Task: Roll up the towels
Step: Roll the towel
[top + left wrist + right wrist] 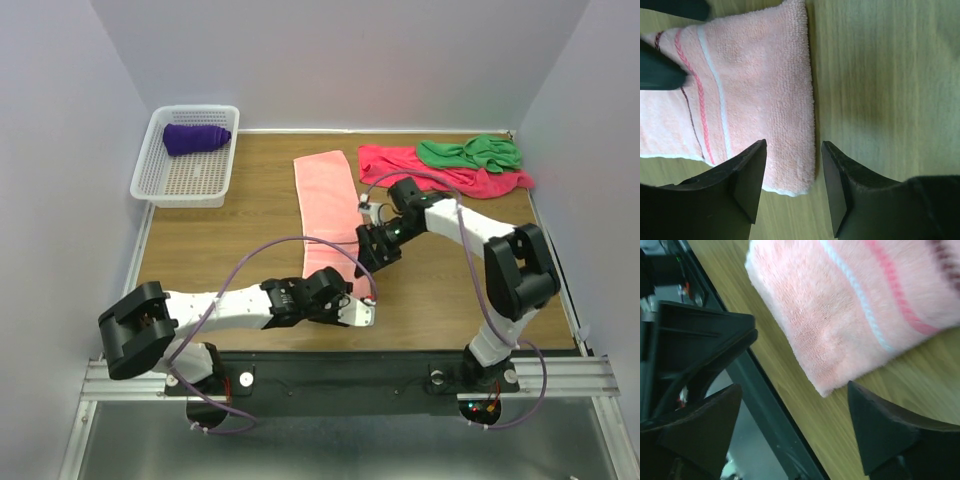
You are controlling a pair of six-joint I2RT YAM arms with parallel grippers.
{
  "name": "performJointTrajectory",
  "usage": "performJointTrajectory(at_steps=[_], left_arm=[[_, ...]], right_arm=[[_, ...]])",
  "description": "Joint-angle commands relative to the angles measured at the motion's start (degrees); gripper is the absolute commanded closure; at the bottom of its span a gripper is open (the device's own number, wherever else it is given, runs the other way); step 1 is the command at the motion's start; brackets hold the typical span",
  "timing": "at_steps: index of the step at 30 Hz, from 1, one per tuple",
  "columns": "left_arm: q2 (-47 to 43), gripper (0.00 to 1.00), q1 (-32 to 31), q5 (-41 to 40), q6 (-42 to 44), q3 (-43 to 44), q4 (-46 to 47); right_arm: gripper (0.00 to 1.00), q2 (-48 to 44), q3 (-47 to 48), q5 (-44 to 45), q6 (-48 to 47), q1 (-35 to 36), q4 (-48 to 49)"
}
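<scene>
**while both grippers gaped, the pink towel lay flat**

where the table (230, 250) met its far left corner, a white mesh basket (160, 185) held the purple towel (196, 137), bunched into a stubby roll. to its right the salmon-pink towel (325, 195) lay stretched out flat down the middle of the wood, its near end hidden under the arms in the overhead view. the left gripper (792, 150) hung over that near end with its jaws parted, straddling the towel's long edge beside a corner; nothing was held. just right of it the right gripper (795, 390) was spread wide as well, a striped corner of the same towel showing between its fingers (875, 430). whether either touched the cloth could not be told. at the far right the crimson towel (400, 160) lay crumpled, with the green towel (470, 152) heaped partly on top of it.
</scene>
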Motion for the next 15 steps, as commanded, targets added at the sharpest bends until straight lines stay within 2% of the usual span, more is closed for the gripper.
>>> performJointTrajectory(at_steps=[1, 3, 4, 5, 6, 7, 15], left_arm=[[0.7, 0.38, -0.1, -1.9, 5.8, -0.3, 5.0], [1.7, 0.37, -0.1, -1.1, 7.0, 0.2, 4.7], [2.5, 0.37, -0.1, 0.2, 7.0, 0.6, 4.3], [2.8, 0.32, -0.1, 1.0, 7.0, 0.8, 4.1], [2.9, 0.31, -0.1, 1.9, 7.1, 1.0, 3.3], [3.4, 0.2, -0.1, 2.6, 7.2, 1.1, 3.0], [9.4, 0.2, 1.4, 1.4, 7.0, 1.3, 5.0]], right_arm=[[0.06, -6.5, 3.3, 1.8, 0.0, -4.3, 1.0], [0.0, -8.7, 4.6, 3.8, -0.1, -6.4, 1.1], [0.0, -9.3, 5.0, 4.3, -0.3, -6.9, 1.1], [0.0, -10.0, 5.4, 4.7, -0.5, -8.4, 1.1], [0.0, -11.1, 6.3, 5.4, -0.5, -9.1, 1.1], [0.0, -11.6, 6.8, 5.5, -0.5, -10.0, 1.1], [0.0, -17.5, 9.1, 11.9, -1.5, -12.4, 2.2]])
